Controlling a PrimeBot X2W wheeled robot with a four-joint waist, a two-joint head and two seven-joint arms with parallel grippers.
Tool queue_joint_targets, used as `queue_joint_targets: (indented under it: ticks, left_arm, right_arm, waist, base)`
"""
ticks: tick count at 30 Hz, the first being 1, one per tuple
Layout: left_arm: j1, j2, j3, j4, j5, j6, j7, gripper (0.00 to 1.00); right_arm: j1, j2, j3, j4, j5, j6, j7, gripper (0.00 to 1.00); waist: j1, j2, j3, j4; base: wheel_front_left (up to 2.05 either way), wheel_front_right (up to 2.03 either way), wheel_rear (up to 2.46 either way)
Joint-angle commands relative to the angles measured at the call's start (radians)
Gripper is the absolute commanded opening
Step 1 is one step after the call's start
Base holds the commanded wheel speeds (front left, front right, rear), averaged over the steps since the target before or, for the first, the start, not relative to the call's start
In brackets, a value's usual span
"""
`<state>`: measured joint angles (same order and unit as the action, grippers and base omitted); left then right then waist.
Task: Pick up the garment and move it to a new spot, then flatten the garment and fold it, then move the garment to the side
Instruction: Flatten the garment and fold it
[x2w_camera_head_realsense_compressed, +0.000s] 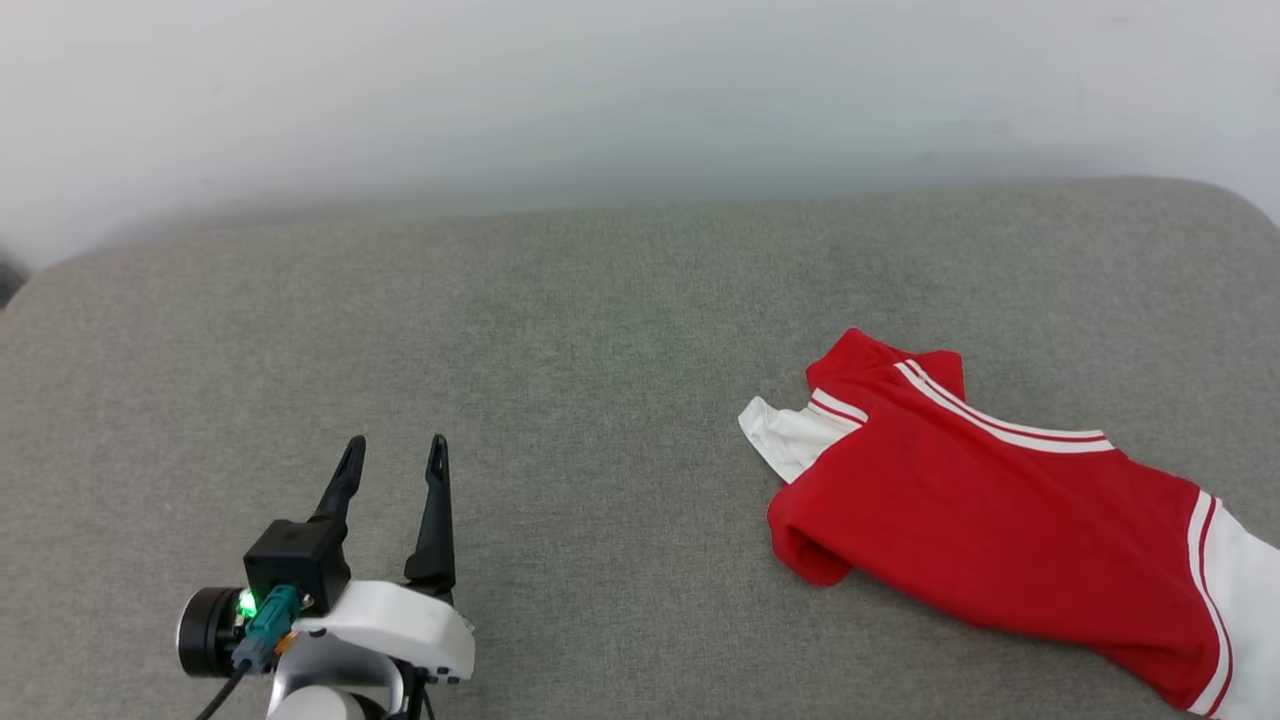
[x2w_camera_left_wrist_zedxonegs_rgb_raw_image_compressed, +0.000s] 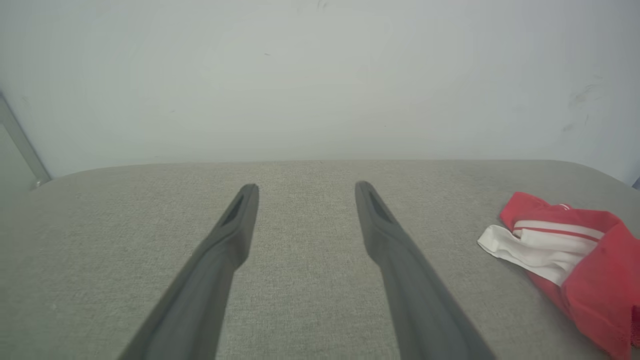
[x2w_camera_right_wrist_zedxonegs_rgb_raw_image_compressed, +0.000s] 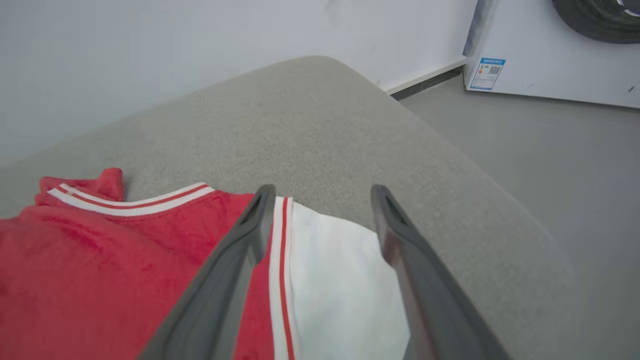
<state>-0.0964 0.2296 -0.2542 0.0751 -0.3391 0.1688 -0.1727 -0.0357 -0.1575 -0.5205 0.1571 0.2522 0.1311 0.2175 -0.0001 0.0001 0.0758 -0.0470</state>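
The garment (x2w_camera_head_realsense_compressed: 980, 510) lies in the lower right of the head view, on the grey cloth-topped desk (x2w_camera_head_realsense_compressed: 560, 330), and runs out past the right edge of the frame. It looks rumpled into a long, narrow bundle. The near left edge is a rounded fold, a white sleeve pokes out at the left end, and striped trim crosses the top. I can't see any number print from here.

The left end effector (x2w_camera_head_realsense_compressed: 395, 455) sits in the lower left of the head view, well apart from the garment, with its fingers spread and nothing between them. In its own wrist view the left end effector (x2w_camera_left_wrist_zedxonegs_rgb_raw_image_compressed: 306, 190) points across bare desk, with the garment (x2w_camera_left_wrist_zedxonegs_rgb_raw_image_compressed: 590, 260) off at the right edge.

In the right wrist view, the right end effector (x2w_camera_right_wrist_zedxonegs_rgb_raw_image_compressed: 322, 192) hangs over the garment (x2w_camera_right_wrist_zedxonegs_rgb_raw_image_compressed: 100, 260) with its fingers apart. They frame the white sleeve at lower centre but do not pinch it.

To my eye the task is at or near its start. The garment is rumpled, not folded, and lies at one side of the desk, and neither end effector holds it. What is left is picking up and moving the garment, flattening and folding it, and moving it to the side.
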Motion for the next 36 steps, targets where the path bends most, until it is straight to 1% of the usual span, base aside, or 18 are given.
queue_joint_targets:
  ticks: [1,4,8,11,15,20,24,27,31,36]
  left_arm:
    - [0.018,0.004,0.001,0.002,-0.003,0.007,0.003,1.00]
    - [0.038,0.011,0.002,0.003,-0.007,0.009,0.010,1.00]
    - [0.057,0.021,0.003,0.006,-0.015,0.009,0.019,1.00]
    - [0.066,0.028,0.004,0.001,-0.015,0.014,0.027,1.00]
    - [0.072,0.032,0.003,-0.003,-0.016,0.020,0.039,1.00]
    - [0.074,0.034,-0.005,-0.008,-0.016,0.026,0.054,1.00]
    - [0.064,0.033,-0.014,-0.009,-0.014,0.024,0.063,1.00]
    - [0.038,0.027,-0.034,-0.008,-0.007,0.014,0.075,1.00]
    - [-0.030,0.010,-0.095,0.007,0.011,-0.022,0.109,1.00]
    - [-0.180,-0.038,-0.170,0.063,0.021,-0.083,0.165,1.00]
  right_arm:
    - [-0.004,-0.011,0.029,-0.015,-0.009,-0.001,-0.045,1.00]
    - [0.013,-0.043,0.131,-0.049,-0.009,-0.001,-0.125,1.00]
    - [0.034,-0.065,0.275,-0.096,-0.002,-0.001,-0.187,1.00]
    - [0.052,-0.057,0.348,-0.141,-0.006,-0.001,-0.211,1.00]
    - [0.087,-0.031,0.415,-0.201,-0.025,-0.001,-0.209,1.00]
    - [0.135,0.018,0.465,-0.280,-0.056,-0.001,-0.191,1.00]
    - [0.147,0.030,0.480,-0.311,-0.065,-0.001,-0.177,1.00]
    - [0.149,0.037,0.484,-0.331,-0.068,-0.001,-0.165,1.00]
    - [0.135,0.040,0.481,-0.349,-0.068,-0.001,-0.152,1.00]
    - [0.105,0.044,0.481,-0.364,-0.065,-0.001,-0.143,1.00]
  waist:
    - [0.0001,-0.0001,-0.022,0.006]
    - [0.0001,-0.0001,-0.049,0.011]
    - [0.0001,-0.0001,-0.075,0.017]
    - [0.0001,-0.0001,-0.084,0.018]
    - [0.0001,-0.0001,-0.091,0.018]
    - [0.0001,-0.0001,-0.090,0.008]
    - [0.0001,-0.0001,-0.084,-0.002]
    - [0.0001,-0.0001,-0.075,-0.012]
    - [0.0001,-0.0001,-0.050,-0.022]
    - [0.0001,-0.0001,-0.005,-0.049]
  base:
    - [0.00,0.00,0.00]
    - [0.00,0.00,0.00]
    - [0.00,0.00,0.00]
    - [0.00,0.00,0.00]
    - [0.00,0.00,0.00]
    - [0.00,0.00,0.00]
    - [0.00,0.00,0.00]
    - [0.00,0.00,0.00]
    - [0.00,0.00,0.00]
    - [0.00,0.00,0.00]
